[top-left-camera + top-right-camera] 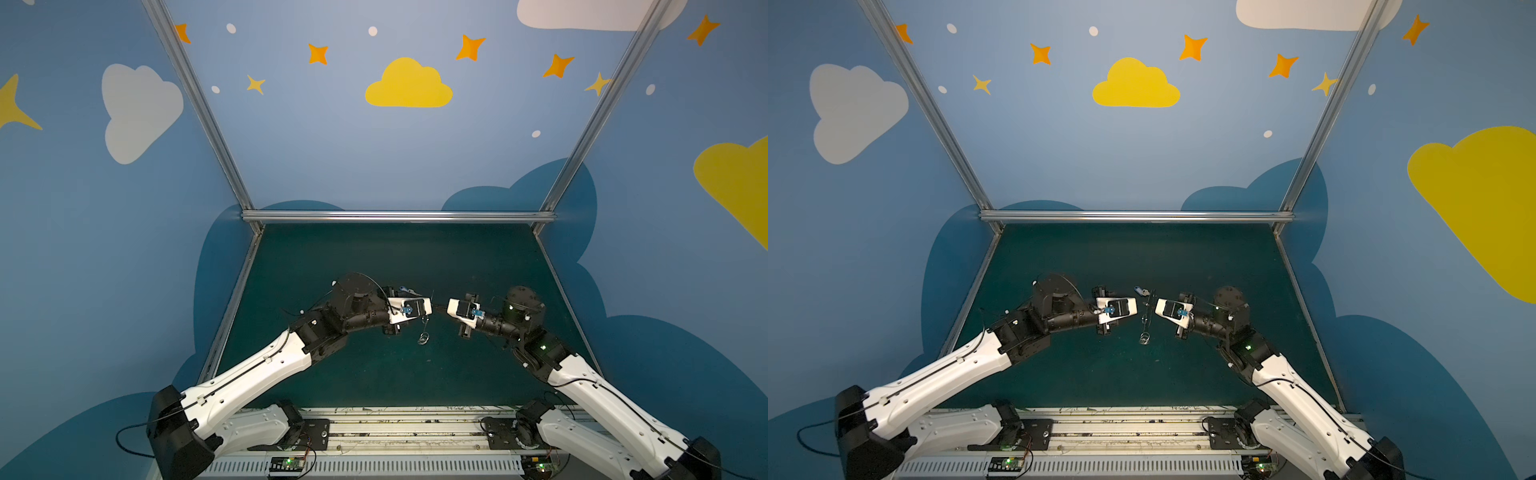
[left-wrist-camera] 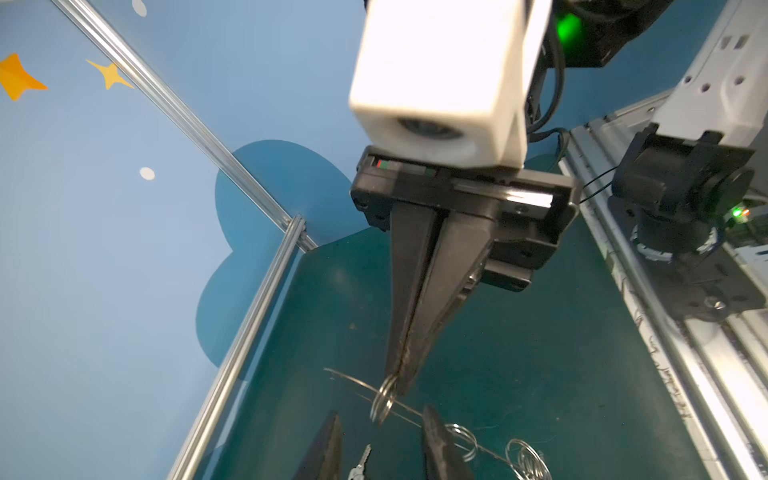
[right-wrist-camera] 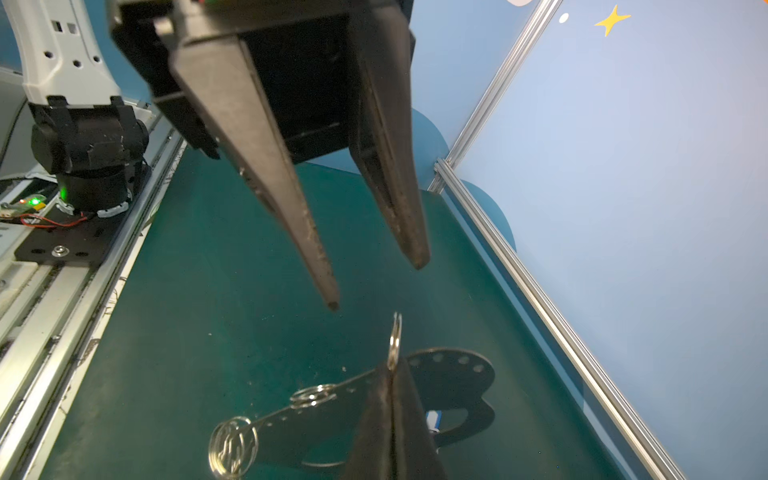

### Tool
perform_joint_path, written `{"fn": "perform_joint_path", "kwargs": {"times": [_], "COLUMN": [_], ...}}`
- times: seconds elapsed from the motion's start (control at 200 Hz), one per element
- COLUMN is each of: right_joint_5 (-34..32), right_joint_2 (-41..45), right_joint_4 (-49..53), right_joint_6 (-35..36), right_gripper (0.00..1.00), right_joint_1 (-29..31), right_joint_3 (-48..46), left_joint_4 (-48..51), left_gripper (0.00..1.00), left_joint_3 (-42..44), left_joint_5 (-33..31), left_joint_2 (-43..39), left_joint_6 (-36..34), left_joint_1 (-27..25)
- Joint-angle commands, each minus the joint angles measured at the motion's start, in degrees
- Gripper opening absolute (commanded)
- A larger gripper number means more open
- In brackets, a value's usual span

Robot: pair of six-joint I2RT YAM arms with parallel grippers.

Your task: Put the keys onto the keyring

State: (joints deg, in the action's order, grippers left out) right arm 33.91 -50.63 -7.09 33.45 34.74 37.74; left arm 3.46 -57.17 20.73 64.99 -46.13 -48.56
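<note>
Right end effector (image 2: 397, 384) clamped on a split ring (image 3: 395, 336) of the keyring (image 3: 457, 374), plate edge-on between both arms. Left end effector (image 3: 376, 284) partly open, empty, near that ring. Blue-headed key (image 1: 1140, 289) just beside keyring's far end, over tabletop (image 1: 1100, 374).

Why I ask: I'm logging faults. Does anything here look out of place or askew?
The keyring hangs askew from one split ring pinched in the shut right claw. The left claw stands open and empty; the blue key sits beyond it, in neither claw.
</note>
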Motion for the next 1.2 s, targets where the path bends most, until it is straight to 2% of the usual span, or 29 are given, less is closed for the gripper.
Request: {"fn": "perform_joint_path", "kwargs": {"times": [0.0, 0.12, 0.155, 0.26, 0.441, 0.761, 1.197], "right_joint_5": [-1.44, -2.01, -2.05, -2.37, -2.46, -2.45, -2.01], "right_joint_2": [-0.15, -0.26, -0.32, -0.37, -0.61, -1.40, -1.83], "right_joint_4": [0.85, 1.38, 1.64, 2.99, 4.12, 5.49, 5.92], "right_joint_6": [2.40, 2.58, 2.74, 3.31, 3.80, 4.25, 4.91], "right_gripper": [0.00, 0.00, 0.00, 0.00, 0.00, 0.00, 0.00], "right_joint_1": [0.46, 0.85, 0.94, 1.20, 1.64, 2.44, 2.87], "right_joint_3": [1.02, 1.36, 1.47, 2.05, 2.67, 3.75, 4.01], "left_joint_4": [4.73, 6.74, 7.20, 8.64, 9.87, 11.43, 10.57], "left_gripper": [0.31, 0.29, 0.29, 0.29, 0.29, 0.19, 0.20], "left_joint_3": [-1.77, -3.01, -3.42, -4.59, -5.87, -6.99, -7.62], "left_joint_5": [-7.17, -8.27, -10.96, -13.16, -14.30, -12.59, -9.09], "left_joint_2": [1.02, 2.52, 2.97, 4.22, 5.28, 6.37, 6.52], "left_joint_6": [-6.75, -9.28, -10.04, -11.15, -11.62, -11.79, -9.07], "left_joint_1": [-1.40, -2.69, -3.07, -3.60, -3.65, -4.00, -4.11]}}
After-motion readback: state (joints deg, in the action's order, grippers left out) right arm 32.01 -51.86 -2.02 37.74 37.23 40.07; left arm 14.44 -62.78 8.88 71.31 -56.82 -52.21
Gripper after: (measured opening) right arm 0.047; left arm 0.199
